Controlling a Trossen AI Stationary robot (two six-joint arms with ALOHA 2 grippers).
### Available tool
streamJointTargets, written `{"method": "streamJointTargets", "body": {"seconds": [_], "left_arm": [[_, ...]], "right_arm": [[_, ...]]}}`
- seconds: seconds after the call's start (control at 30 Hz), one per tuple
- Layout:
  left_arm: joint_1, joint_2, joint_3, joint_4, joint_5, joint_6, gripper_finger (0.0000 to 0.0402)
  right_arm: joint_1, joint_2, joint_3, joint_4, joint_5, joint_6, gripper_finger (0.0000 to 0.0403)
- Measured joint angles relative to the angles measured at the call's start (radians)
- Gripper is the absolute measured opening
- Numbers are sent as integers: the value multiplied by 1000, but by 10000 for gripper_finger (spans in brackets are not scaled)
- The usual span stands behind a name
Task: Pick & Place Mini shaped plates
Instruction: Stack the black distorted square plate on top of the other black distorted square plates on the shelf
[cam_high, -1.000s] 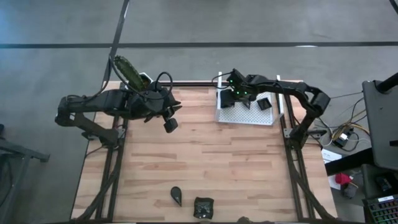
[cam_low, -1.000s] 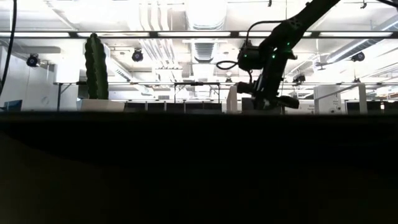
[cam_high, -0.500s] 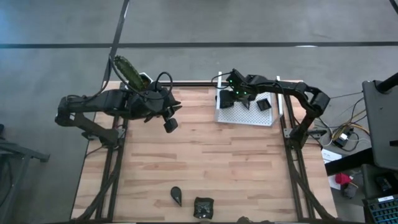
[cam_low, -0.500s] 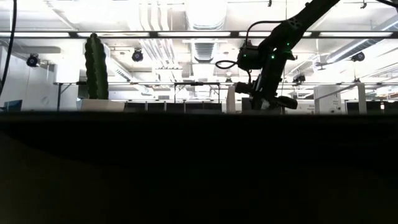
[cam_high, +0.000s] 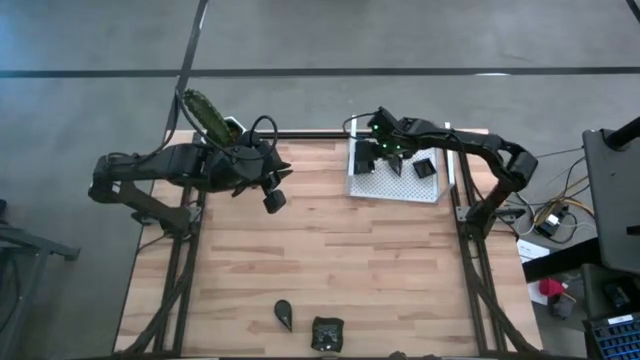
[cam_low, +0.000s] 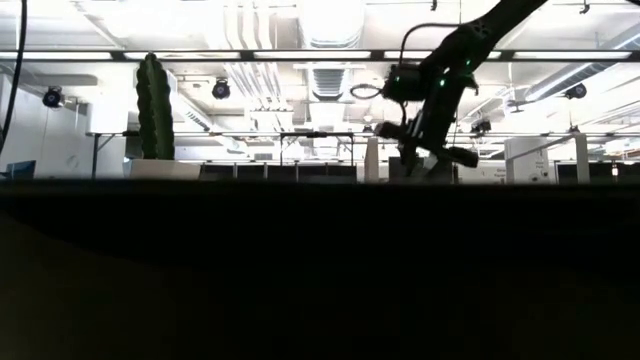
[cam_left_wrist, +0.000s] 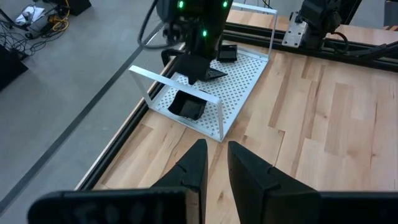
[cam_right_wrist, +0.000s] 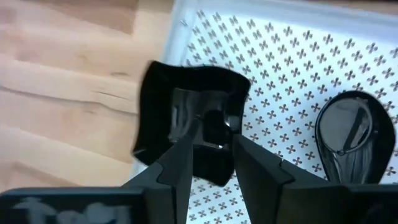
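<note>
While your right gripper (cam_high: 372, 152) hangs over the white tray (cam_high: 400, 185) at the table's far right, it's risen a bit vs. half a sec ago; in the low view it sits higher above the table edge than before. Its fingers are a narrow gap apart w/ nothing between them, right above a square mini plate (cam_right_wrist: 193, 127) lying in the tray's corner. A teardrop plate (cam_right_wrist: 349, 134) lies just beside that one, and a third plate (cam_high: 425, 167) sits toward the tray's other side. Near the table's front edge you've got a teardrop plate (cam_high: 284, 315) and a square plate (cam_high: 327, 332) close together, same spots as before. Your left gripper (cam_high: 274, 199) hasn't moved: far left of the table, fingers slightly parted, empty. Cactus (cam_high: 205, 114) at the far-left corner.
</note>
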Motion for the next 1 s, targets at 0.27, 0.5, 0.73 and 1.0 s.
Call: {"method": "streamJointTargets", "body": {"seconds": [0.27,0.5,0.73,1.0], "left_arm": [[0,0,0,0,0,3,57],[0,0,0,0,0,13,57],[-1,0,0,0,0,47,58],[-21,0,0,0,66,98,57]], "right_arm": [[20,-162,0,-17,0,-27,101],[158,-354,0,-31,7,-127,73],[379,-489,0,-37,33,-326,31],[692,-541,0,-37,29,-533,9]]}}
